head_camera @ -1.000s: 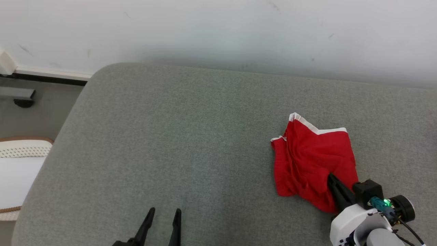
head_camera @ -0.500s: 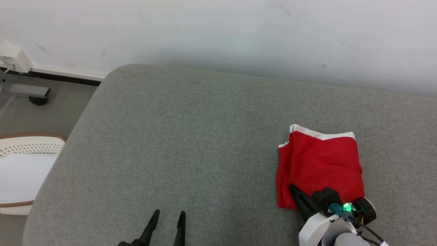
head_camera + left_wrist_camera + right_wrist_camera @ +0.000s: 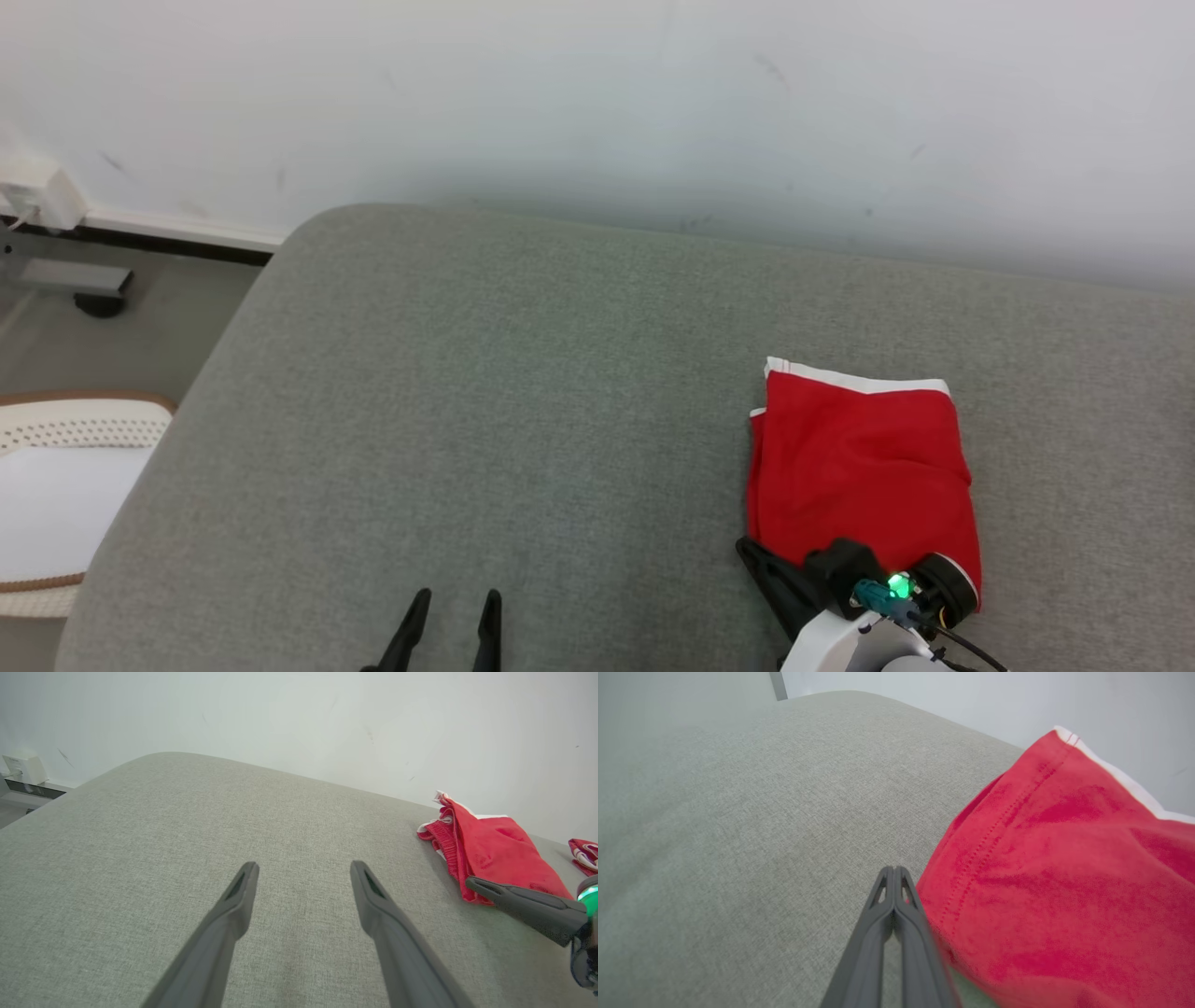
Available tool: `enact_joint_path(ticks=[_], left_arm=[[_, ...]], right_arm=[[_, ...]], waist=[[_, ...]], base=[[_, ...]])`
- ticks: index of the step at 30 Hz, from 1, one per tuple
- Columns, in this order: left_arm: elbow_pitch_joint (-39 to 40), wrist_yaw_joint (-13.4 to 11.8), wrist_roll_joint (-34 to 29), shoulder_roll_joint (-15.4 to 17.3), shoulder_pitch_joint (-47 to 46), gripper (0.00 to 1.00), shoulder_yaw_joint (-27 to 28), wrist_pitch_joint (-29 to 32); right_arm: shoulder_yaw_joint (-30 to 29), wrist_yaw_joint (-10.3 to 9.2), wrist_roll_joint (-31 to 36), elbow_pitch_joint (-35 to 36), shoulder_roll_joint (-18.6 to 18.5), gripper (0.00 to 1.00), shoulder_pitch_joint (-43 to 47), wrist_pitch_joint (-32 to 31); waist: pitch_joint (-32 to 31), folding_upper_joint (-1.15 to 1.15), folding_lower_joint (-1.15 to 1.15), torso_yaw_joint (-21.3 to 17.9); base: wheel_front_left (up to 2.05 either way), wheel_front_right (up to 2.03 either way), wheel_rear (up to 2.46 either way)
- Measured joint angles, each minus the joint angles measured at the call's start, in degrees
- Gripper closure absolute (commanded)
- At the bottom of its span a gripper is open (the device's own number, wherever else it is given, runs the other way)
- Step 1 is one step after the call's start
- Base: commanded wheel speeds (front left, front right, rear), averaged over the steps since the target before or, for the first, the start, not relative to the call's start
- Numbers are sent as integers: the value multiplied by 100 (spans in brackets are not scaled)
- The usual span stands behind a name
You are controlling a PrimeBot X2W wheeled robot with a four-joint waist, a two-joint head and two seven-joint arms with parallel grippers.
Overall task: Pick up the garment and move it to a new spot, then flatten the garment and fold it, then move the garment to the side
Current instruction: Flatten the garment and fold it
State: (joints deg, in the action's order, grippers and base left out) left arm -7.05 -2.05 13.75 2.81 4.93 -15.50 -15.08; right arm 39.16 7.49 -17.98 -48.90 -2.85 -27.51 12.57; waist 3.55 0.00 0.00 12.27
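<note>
Red cloth with a white band, the garment (image 3: 859, 457) lies on the right side of the grey fabric surface (image 3: 467, 392). It is smoother and squarer than a second ago, when it was rumpled. The right hand (image 3: 752, 551), fingers pressed together on nothing, has slid from the cloth's near middle to just beside its near left corner. The left hand (image 3: 453, 597) hovers spread at the near edge, well apart. A white perforated basket (image 3: 65, 425) stands off to the left; its contents cannot be made out.
</note>
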Motion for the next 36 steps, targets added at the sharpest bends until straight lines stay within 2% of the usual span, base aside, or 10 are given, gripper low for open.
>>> enact_joint_path(ticks=[6, 7, 8, 10, 11, 12, 20, 25, 31, 36], left_arm=[[4, 9, -25, 0, 48, 0, 180, 0], [7, 21, -43, 0, 59, 0, 227, 0], [5, 25, -76, 0, 77, 0, 277, 0], [7, 35, -132, 0, 126, 0, 380, 0], [8, 48, -152, 0, 143, 0, 427, 0], [15, 59, -165, 0, 153, 0, 482, 0], [40, 205, -268, -1, 245, 0, 865, 0], [-13, 256, -300, -1, 364, 0, 999, 0], [-65, 263, -298, 0, 502, 0, 1076, 0], [-63, 353, -255, 0, 580, 0, 1053, 0]], right_arm=[[-126, 0, -143, 181, 1, 100, 148, 164], [-214, 0, -138, 233, -20, 94, 209, 176], [-310, 0, -115, 297, -42, 85, 276, 212], [-555, 0, -18, 472, -153, 56, 431, 216], [-682, 0, 55, 601, -232, 9, 519, 221], [-832, 0, 107, 746, -310, 0, 614, 222], [-2129, 0, 354, 2406, -808, 0, 1663, 246], [-2755, 0, 330, 3076, -988, 0, 2311, 247], [-3443, 0, 435, 3572, -944, 0, 2865, 247], [-3700, 0, 485, 3707, -769, 0, 3234, 247]], waist=[[-179, 0, 0, -190], [-219, 0, 0, -230], [-258, 0, 0, -271], [-347, 0, 0, -360], [-386, 0, 0, -412], [-416, 0, 0, -473], [-568, 0, 0, -911], [-648, 0, 0, -1099], [-750, 0, 0, -1228], [-807, 0, 0, -1266]], base=[[0, 0, 0], [0, 0, 0], [0, 0, 0], [0, 0, 0], [0, 0, 0], [0, 0, 0], [0, 0, 0], [0, 0, 0], [0, 0, 0], [0, 0, 0]])
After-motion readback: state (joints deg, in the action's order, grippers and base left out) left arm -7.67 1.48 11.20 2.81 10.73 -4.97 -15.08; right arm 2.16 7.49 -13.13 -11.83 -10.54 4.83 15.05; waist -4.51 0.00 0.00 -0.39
